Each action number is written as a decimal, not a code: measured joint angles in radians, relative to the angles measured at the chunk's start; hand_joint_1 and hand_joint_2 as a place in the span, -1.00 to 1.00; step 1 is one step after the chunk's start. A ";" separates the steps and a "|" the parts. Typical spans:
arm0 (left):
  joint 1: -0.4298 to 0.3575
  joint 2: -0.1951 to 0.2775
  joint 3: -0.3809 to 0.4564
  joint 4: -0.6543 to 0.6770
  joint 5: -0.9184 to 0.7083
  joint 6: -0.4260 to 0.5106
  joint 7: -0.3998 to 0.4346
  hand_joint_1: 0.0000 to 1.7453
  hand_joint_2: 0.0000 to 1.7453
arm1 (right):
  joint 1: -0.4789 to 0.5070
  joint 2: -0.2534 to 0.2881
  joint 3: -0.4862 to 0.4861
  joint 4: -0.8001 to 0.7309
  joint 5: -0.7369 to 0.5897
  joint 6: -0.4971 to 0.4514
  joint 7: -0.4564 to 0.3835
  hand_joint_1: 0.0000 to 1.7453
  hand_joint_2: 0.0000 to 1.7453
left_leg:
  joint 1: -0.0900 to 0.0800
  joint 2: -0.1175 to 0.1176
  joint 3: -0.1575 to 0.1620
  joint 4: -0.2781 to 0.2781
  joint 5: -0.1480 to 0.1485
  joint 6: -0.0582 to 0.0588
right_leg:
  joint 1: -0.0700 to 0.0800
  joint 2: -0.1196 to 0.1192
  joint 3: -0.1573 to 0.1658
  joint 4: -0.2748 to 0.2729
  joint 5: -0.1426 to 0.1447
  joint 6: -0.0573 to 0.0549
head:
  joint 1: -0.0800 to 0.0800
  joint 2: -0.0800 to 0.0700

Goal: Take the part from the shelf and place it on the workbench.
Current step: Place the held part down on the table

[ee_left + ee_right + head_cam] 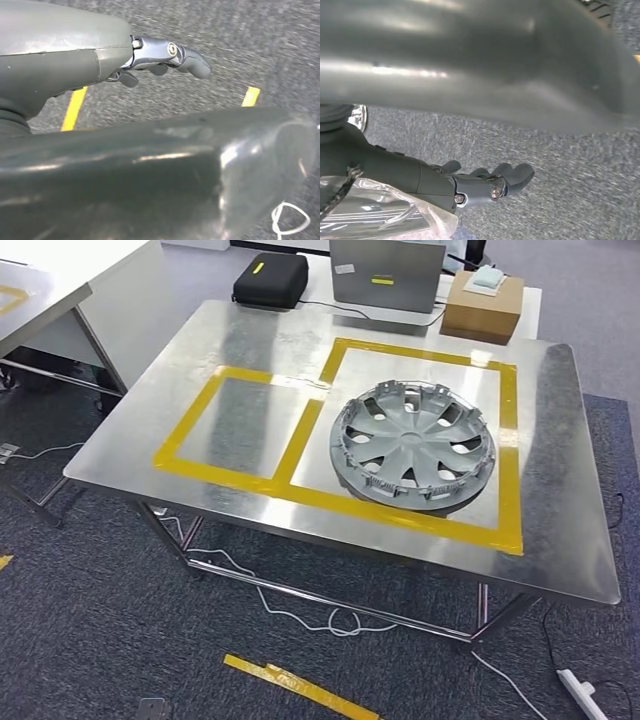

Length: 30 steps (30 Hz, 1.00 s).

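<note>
Both hands are hanging over grey carpet: the left hand (166,57) is holding nothing, its dark fingers (194,64) extended and slightly apart, and the right hand (486,182) is likewise lying empty and loosely extended. Well apart from either hand, the round grey plastic wheel cover (413,443) is resting (inner face up) inside the yellow-taped square (510,420) on the shiny metal workbench (562,530).

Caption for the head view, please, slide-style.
Grey wheel cover lying flat inside the larger yellow-taped square on the steel workbench.
</note>
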 joint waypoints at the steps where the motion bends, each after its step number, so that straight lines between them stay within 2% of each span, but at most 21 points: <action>1: 0.000 0.000 0.000 0.000 0.000 0.000 0.000 -1.00 -1.00 | 0.000 0.000 0.002 0.001 0.000 0.000 0.000 -1.00 -1.00 | 0.004 -0.001 0.050 -0.062 0.026 -0.003 | -0.003 0.001 -0.012 0.006 0.008 0.006 | 0.000 0.000; 3: -0.002 -0.001 0.001 0.000 0.000 0.001 -0.001 -1.00 -1.00 | -0.001 -0.001 0.004 0.003 0.000 0.001 0.000 -1.00 -1.00 | 0.008 -0.011 0.153 -0.212 0.041 -0.005 | -0.006 0.004 -0.035 0.016 0.023 0.020 | -0.003 0.000; 4: -0.002 -0.001 0.001 0.000 0.000 0.001 -0.001 -1.00 -1.00 | -0.001 -0.001 0.004 0.004 0.001 0.001 0.000 -1.00 -1.00 | 0.007 -0.016 0.180 -0.261 0.036 -0.001 | -0.005 0.005 -0.042 0.018 0.031 0.028 | -0.005 0.000; 5: -0.002 -0.002 0.001 0.000 0.000 0.001 -0.001 -1.00 -1.00 | -0.001 -0.002 0.005 0.004 0.002 0.001 -0.001 -1.00 -1.00 | 0.004 -0.021 0.187 -0.283 0.030 0.006 | -0.006 0.006 -0.048 0.018 0.040 0.035 | -0.006 0.000; 7: -0.001 -0.002 0.002 0.000 0.000 0.001 -0.001 -1.00 -1.00 | 0.001 -0.002 0.006 0.006 0.003 0.001 -0.001 -1.00 -1.00 | -0.001 -0.018 0.169 -0.289 0.042 0.030 | -0.009 0.007 -0.059 0.014 0.054 0.050 | -0.006 0.000; 8: -0.001 -0.002 0.002 0.000 0.000 0.001 -0.001 -1.00 -1.00 | 0.003 -0.002 0.007 0.007 0.002 0.001 -0.001 -1.00 -1.00 | -0.002 -0.015 0.158 -0.290 0.053 0.043 | -0.010 0.007 -0.069 0.020 0.041 0.054 | -0.006 0.000; 9: -0.001 -0.001 0.003 0.000 0.000 0.001 -0.001 -1.00 -1.00 | 0.005 -0.003 0.008 0.008 0.002 0.002 -0.001 -1.00 -1.00 | -0.004 -0.012 0.144 -0.292 0.065 0.055 | -0.011 0.008 -0.082 0.044 0.009 0.056 | -0.004 0.000; 10: -0.002 -0.001 0.003 0.000 0.001 0.001 -0.001 -1.00 -1.00 | 0.005 -0.004 0.009 0.008 0.003 0.002 -0.002 -1.00 -1.00 | -0.007 -0.009 0.130 -0.293 0.078 0.065 | -0.011 0.008 -0.099 0.090 -0.041 0.056 | -0.002 0.000; 12: -0.001 0.001 0.007 0.000 0.001 0.002 -0.002 -1.00 -1.00 | 0.005 -0.006 0.011 0.009 0.006 0.004 -0.006 -1.00 -1.00 | -0.018 -0.007 0.097 -0.292 0.103 0.076 | -0.005 0.008 -0.134 0.224 -0.138 0.052 | 0.003 0.000; 13: -0.001 0.001 0.008 0.000 0.001 0.002 -0.003 -1.00 -1.00 | 0.005 -0.008 0.013 0.009 0.009 0.006 -0.012 -1.00 -1.00 | -0.025 -0.005 0.080 -0.291 0.115 0.080 | 0.000 0.008 -0.139 0.280 -0.157 0.048 | 0.004 0.000; 14: -0.001 0.001 0.009 0.000 0.001 0.001 -0.004 -1.00 -1.00 | 0.005 -0.009 0.015 0.009 0.012 0.007 -0.020 -1.00 -1.00 | -0.031 -0.003 0.063 -0.290 0.128 0.083 | 0.006 0.008 -0.130 0.308 -0.151 0.042 | 0.003 0.000; 16: -0.001 0.000 0.010 0.000 -0.001 0.000 -0.006 -1.00 -1.00 | 0.005 -0.012 0.019 0.009 0.014 0.010 -0.039 -1.00 -1.00 | -0.040 -0.001 0.038 -0.288 0.146 0.086 | 0.017 0.008 -0.083 0.284 -0.101 0.028 | 0.003 0.000; 17: -0.001 0.000 0.010 0.000 -0.001 -0.001 -0.007 -1.00 -1.00 | 0.005 -0.012 0.019 0.009 0.014 0.011 -0.045 -1.00 -1.00 | -0.043 -0.001 0.032 -0.288 0.151 0.087 | 0.020 0.008 -0.063 0.264 -0.082 0.024 | 0.003 0.000; 19: -0.001 0.000 0.010 0.000 -0.002 -0.002 -0.007 -1.00 -1.00 | 0.005 -0.013 0.020 0.009 0.014 0.012 -0.049 -1.00 -1.00 | -0.044 -0.001 0.029 -0.288 0.154 0.087 | 0.022 0.008 -0.050 0.248 -0.073 0.021 | 0.003 0.000; 20: -0.001 0.000 0.010 0.000 -0.002 -0.002 -0.008 -1.00 -1.00 | 0.005 -0.013 0.020 0.009 0.013 0.014 -0.053 -1.00 -1.00 | -0.045 -0.001 0.026 -0.288 0.157 0.087 | 0.025 0.008 -0.028 0.218 -0.066 0.016 | 0.003 0.000; 23: -0.002 -0.003 0.011 0.000 -0.006 -0.004 -0.016 -1.00 -1.00 | -0.001 -0.021 0.021 0.010 0.007 0.027 -0.086 -1.00 -1.00 | -0.051 0.002 0.001 -0.291 0.199 0.078 | 0.040 0.005 0.116 -0.026 -0.063 -0.010 | 0.003 0.000; 24: -0.002 -0.003 0.012 0.000 -0.007 -0.005 -0.018 -1.00 -1.00 | -0.002 -0.023 0.022 0.011 0.006 0.031 -0.094 -1.00 -1.00 | -0.051 0.000 -0.009 -0.288 0.199 0.069 | 0.040 0.003 0.140 -0.081 -0.060 -0.019 | 0.004 0.000; 26: 0.000 -0.001 0.013 0.000 -0.009 -0.005 -0.018 -1.00 -1.00 | 0.000 -0.024 0.022 0.013 0.006 0.033 -0.096 -1.00 -1.00 | -0.044 -0.005 -0.029 -0.234 0.132 0.052 | 0.032 0.000 0.124 -0.084 -0.033 -0.029 | 0.003 0.000; 28: 0.000 -0.002 0.013 0.000 -0.012 -0.005 -0.018 -1.00 -1.00 | 0.000 -0.025 0.022 0.013 0.008 0.034 -0.099 -1.00 -1.00 | -0.029 -0.007 -0.061 -0.098 0.036 0.034 | 0.027 -0.001 0.098 -0.073 -0.017 -0.029 | 0.000 0.000; 29: 0.000 -0.002 0.013 0.000 -0.013 -0.004 -0.019 -1.00 -1.00 | 0.000 -0.025 0.022 0.013 0.009 0.035 -0.100 -1.00 -1.00 | -0.021 -0.007 -0.070 -0.037 0.010 0.025 | 0.024 -0.002 0.083 -0.065 -0.012 -0.027 | 0.000 0.000; 30: -0.001 -0.001 0.013 0.000 -0.013 -0.004 -0.019 -1.00 -1.00 | -0.001 -0.025 0.022 0.013 0.011 0.036 -0.101 -1.00 -1.00 | -0.013 -0.007 -0.068 -0.001 0.001 0.017 | 0.019 -0.002 0.068 -0.055 -0.009 -0.023 | 0.000 0.000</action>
